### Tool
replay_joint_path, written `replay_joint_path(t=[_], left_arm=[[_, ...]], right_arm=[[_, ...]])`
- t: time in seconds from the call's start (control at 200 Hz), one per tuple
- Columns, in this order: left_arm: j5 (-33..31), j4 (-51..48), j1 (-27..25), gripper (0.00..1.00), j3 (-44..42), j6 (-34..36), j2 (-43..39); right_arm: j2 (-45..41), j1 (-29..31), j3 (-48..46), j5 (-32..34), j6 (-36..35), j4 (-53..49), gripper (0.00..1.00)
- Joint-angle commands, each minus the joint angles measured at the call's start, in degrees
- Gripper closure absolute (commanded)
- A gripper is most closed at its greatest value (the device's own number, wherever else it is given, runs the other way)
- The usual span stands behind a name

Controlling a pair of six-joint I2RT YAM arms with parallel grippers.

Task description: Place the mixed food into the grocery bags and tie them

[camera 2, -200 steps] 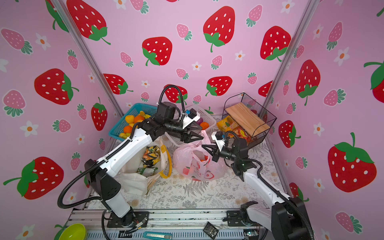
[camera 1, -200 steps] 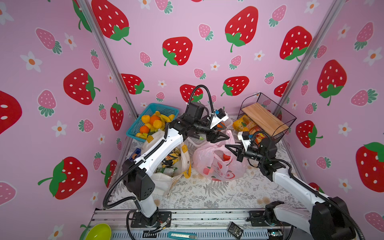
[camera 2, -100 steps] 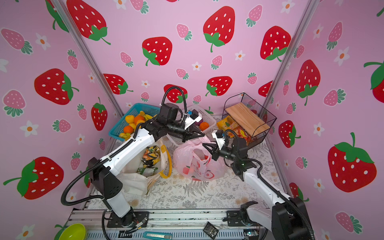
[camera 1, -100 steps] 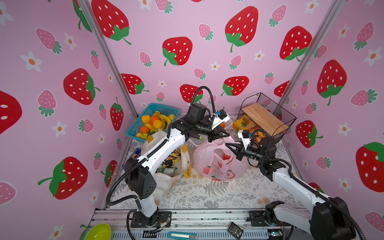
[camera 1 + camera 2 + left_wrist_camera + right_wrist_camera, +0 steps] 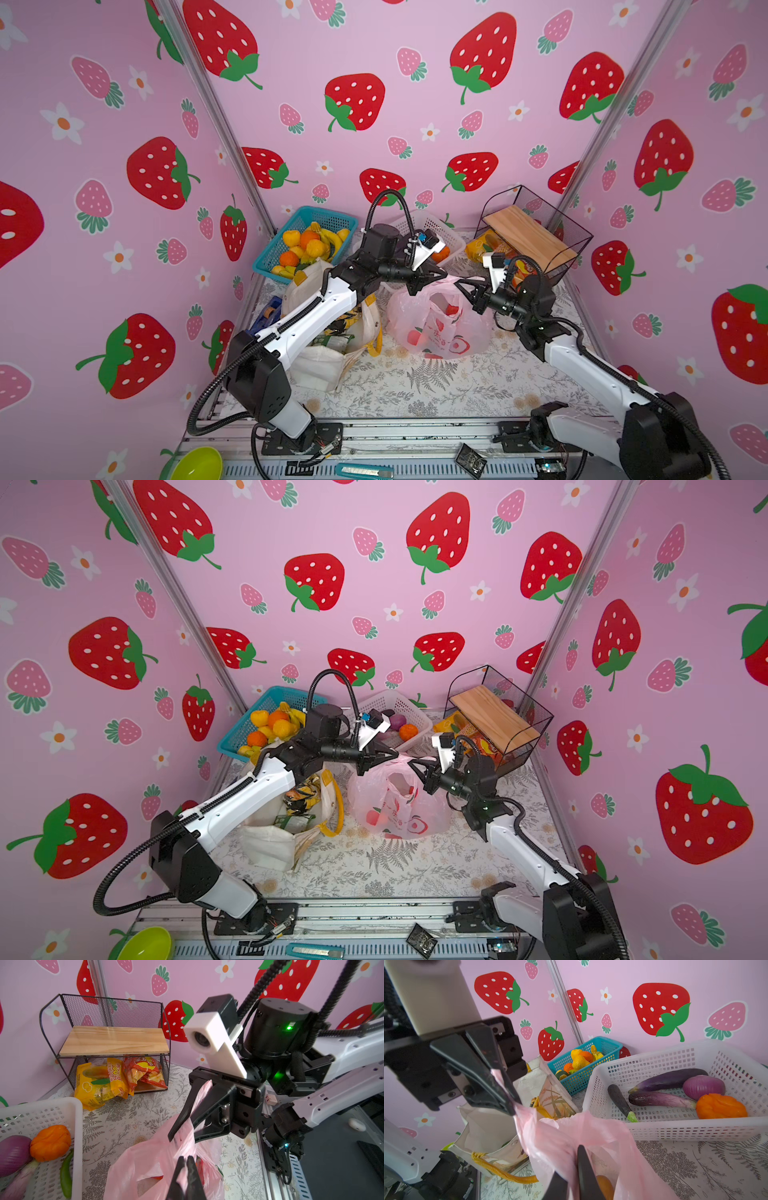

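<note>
The left tool (image 5: pixel 185 1160) is pressed together on one handle of the thin translucent pink plastic bag with red fruit print (image 5: pixel 436 328); a second ago its jaws stood apart by that handle. The right tool (image 5: pixel 569 1159) pinches the opposite handle, as it did then. The bag's base rests on the fern-patterned surface (image 5: pixel 436 386), and a red toy (image 5: pixel 453 309) shows inside. Just beside the bag, the tall white fabric tote with yellow handles (image 5: pixel 320 365) sags open with a crinkly yellow-and-black snack packet (image 5: pixel 299 796) in it. Farther back, the white mesh plastic basket (image 5: pixel 675 1126) holds a purple toy onion (image 5: pixel 704 1086), an orange toy vegetable (image 5: pixel 720 1105) and purple aubergines (image 5: pixel 668 1080). The blue mesh plastic basket (image 5: pixel 583 1078) holds orange and yellow toy fruit (image 5: pixel 579 1059). The black wire rack (image 5: pixel 112 1009) keeps yellow and red snack bags (image 5: pixel 97 1084) under its wooden shelf (image 5: pixel 114 1041).
</note>
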Motion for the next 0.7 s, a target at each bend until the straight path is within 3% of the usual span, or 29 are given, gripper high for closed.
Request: replay_joint_path(t=[0.0,0.31,0.695], left_arm=[[-3.91,7.09,-1.70,1.00,-4.03,-1.67,-1.70],[-12.73,12.65,-5.19,1.00,-10.45,-2.05,0.08],[-14.08,14.21,-5.87,1.00,-11.04,-2.03,1.80]], right_arm=[[0.99,-0.15,-0.79,2.61,6.05,5.80,0.90],[2.95,-0.15,-1.19,0.80,7.91,7.69,0.84],[2.23,-0.94,-0.59,1.82,7.85,2.87,0.79]])
